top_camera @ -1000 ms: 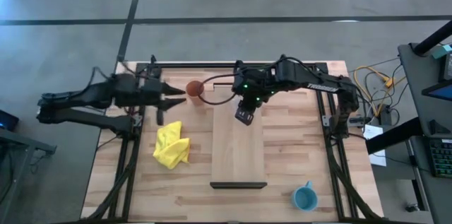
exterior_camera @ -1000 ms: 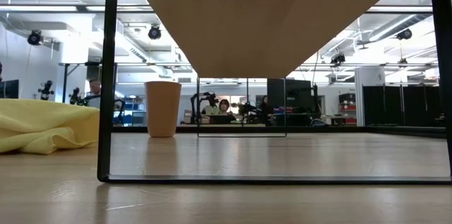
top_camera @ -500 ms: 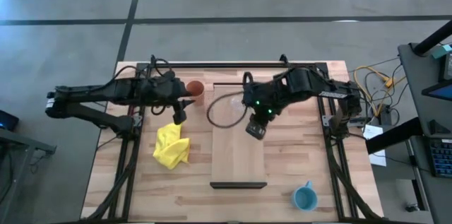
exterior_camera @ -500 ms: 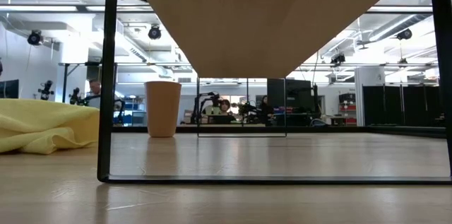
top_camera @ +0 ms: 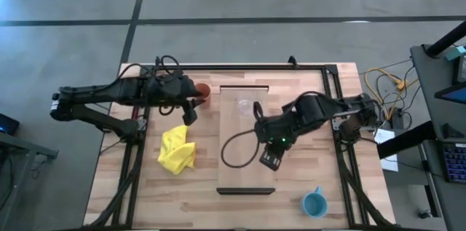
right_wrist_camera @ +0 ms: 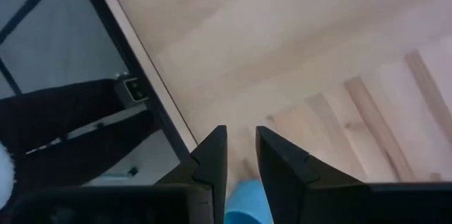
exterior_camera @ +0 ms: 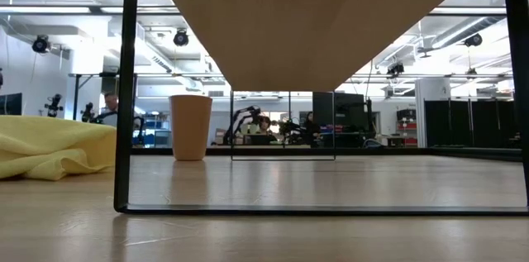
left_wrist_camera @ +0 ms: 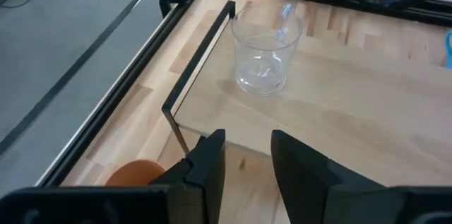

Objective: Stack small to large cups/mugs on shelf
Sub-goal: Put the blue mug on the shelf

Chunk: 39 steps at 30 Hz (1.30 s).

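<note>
Right gripper (top_camera: 270, 159) empty with fingers a little apart over the smooth pale wood shelf (top_camera: 246, 167), left gripper (top_camera: 191, 114) also slightly open (holding nothing) near the round orange-brown cup (top_camera: 202, 91), clear glass mug (left_wrist_camera: 265, 55) upright on shelf's far end, light-blue mug (top_camera: 314, 204) on the tabletop.

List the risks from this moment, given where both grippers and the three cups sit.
1. The left gripper hangs open beside the orange-brown cup by the shelf edge; a careless approach could tip it.
2. The clear glass mug stands alone near the shelf's far end and is hard to see, so a passing arm might clip it.
3. The right gripper must leave the shelf to reach the light-blue mug near the table edge; a nudge could push it off.
</note>
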Motion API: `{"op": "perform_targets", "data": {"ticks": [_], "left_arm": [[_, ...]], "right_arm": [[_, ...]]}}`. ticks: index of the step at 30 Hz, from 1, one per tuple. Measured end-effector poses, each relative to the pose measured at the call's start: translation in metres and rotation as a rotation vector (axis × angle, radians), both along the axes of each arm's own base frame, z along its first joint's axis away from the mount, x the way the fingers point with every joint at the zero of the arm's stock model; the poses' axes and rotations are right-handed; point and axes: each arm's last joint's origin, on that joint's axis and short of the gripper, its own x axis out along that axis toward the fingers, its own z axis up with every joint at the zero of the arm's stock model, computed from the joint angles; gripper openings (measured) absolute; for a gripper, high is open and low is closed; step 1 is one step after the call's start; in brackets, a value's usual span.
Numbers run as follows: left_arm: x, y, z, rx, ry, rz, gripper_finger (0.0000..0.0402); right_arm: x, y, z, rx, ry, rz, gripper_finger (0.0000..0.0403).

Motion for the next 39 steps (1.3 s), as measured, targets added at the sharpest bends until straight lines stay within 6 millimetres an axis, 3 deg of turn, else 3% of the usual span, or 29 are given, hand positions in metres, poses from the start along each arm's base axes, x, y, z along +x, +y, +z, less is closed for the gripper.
{"op": "perform_targets", "data": {"ticks": [4,10,14,19,27,39], "left_arm": [[-0.003,-0.001,0.003,-0.004,-0.014,-0.006,0.0102],[-0.011,-0.002,0.007,-0.019,-0.040,-0.030,0.0102],[-0.016,-0.003,0.008,-0.038,-0.035,-0.059,0.0102],[-0.021,-0.004,0.006,-0.045,-0.005,-0.064,0.0102],[-0.022,-0.006,0.000,-0.108,0.034,-0.079,0.0102],[-0.021,-0.011,0.000,-0.145,0.030,-0.131,0.0102]], "right_arm": [[-0.010,0.016,-0.012,0.021,0.084,-0.043,0.0070],[-0.027,0.044,-0.046,0.018,0.280,-0.197,0.0070],[-0.041,0.064,-0.067,0.006,0.395,-0.209,0.0070],[-0.059,0.089,-0.088,0.004,0.513,-0.136,0.0070],[-0.080,0.114,-0.103,-0.044,0.508,0.066,0.0070],[-0.101,0.114,-0.139,-0.111,0.508,0.309,0.0070]]}}
